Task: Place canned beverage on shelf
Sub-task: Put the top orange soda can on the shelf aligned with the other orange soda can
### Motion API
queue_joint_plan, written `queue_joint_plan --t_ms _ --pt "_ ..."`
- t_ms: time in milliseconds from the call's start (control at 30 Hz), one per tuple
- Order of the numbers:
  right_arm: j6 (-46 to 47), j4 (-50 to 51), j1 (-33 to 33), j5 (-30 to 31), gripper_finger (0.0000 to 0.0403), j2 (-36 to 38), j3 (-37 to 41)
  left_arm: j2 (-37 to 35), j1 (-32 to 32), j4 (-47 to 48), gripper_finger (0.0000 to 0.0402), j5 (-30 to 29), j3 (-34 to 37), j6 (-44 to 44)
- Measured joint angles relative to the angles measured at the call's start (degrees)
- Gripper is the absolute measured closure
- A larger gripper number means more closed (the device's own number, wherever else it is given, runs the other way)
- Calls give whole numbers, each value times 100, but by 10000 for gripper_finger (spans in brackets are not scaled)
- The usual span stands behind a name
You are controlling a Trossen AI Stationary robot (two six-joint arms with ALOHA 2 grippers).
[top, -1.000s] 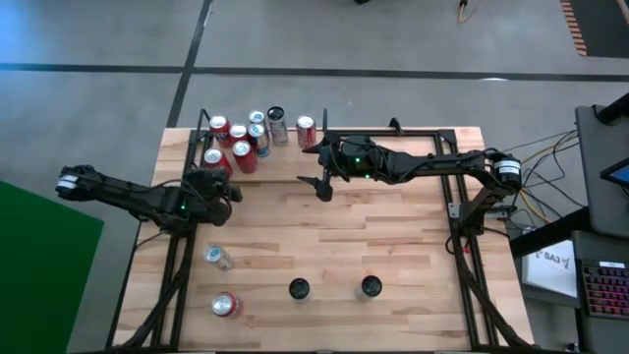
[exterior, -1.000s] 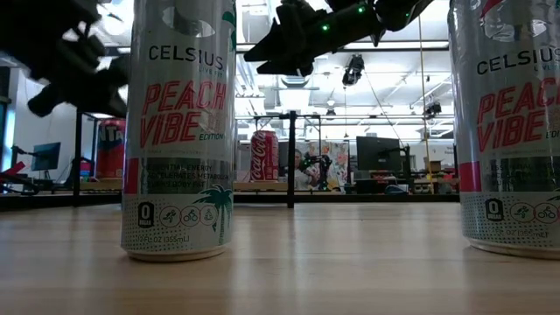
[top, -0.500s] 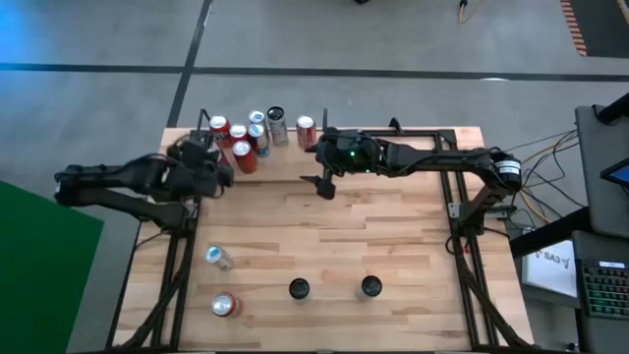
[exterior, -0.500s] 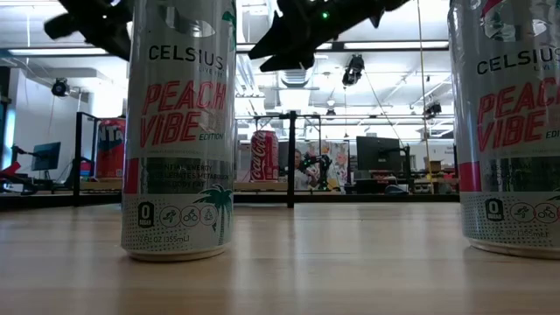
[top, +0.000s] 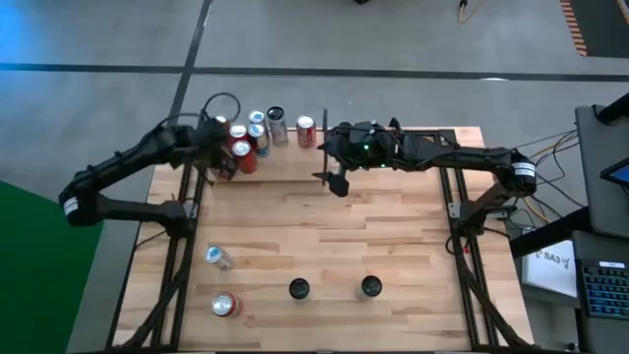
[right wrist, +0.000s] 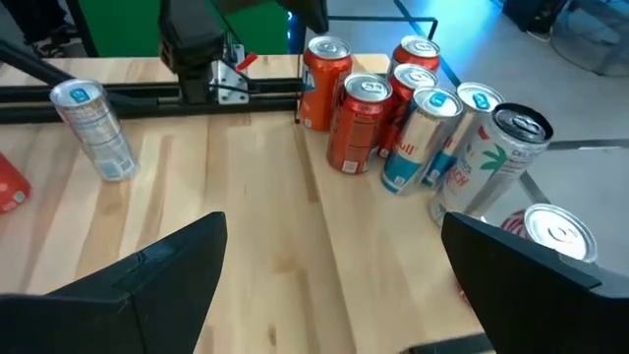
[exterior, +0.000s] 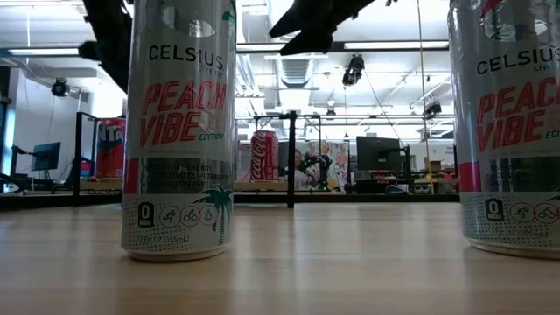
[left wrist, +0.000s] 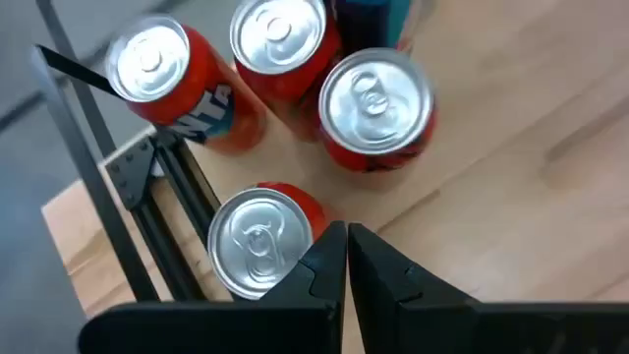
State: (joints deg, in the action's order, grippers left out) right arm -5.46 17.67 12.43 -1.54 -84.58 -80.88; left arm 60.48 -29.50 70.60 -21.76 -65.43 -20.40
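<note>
- My left hand (left wrist: 346, 258), shut and empty, hovers over packed cans (left wrist: 374, 106) on the shelf (top: 285, 167); dropping could topple them.
- My right hand (top: 335, 173), wide and empty, is near the red can (top: 306, 131); swinging risks clipping it.

Eight cans (right wrist: 364, 108) are counted in the cluster right at the left claw (left wrist: 346, 234). Four more are counted well apart from both claws: two Celsius cans (top: 298, 288), one silver can (top: 218, 258), one red can (top: 224, 305).

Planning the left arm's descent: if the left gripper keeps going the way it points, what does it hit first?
Probably the red can just past the shut left gripper, beside the shelf's black rod; it may instead slip by onto bare wood, since depth is unclear.
</note>
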Motion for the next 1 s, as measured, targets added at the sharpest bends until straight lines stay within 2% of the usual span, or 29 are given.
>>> queue_joint_plan --t_ms 133,300,767,1000 --pt "105 148 0 0 37 134 7 387 -696 96 402 306 -174 586" --pt "249 185 0 1 49 175 13 783 -1088 429 402 298 -416 1028" --pt "489 233 0 9 104 153 31 919 -1126 430 402 46 -405 1420" --pt "595 308 0 12 137 153 31 919 -1121 236 402 -3 -68 1461"
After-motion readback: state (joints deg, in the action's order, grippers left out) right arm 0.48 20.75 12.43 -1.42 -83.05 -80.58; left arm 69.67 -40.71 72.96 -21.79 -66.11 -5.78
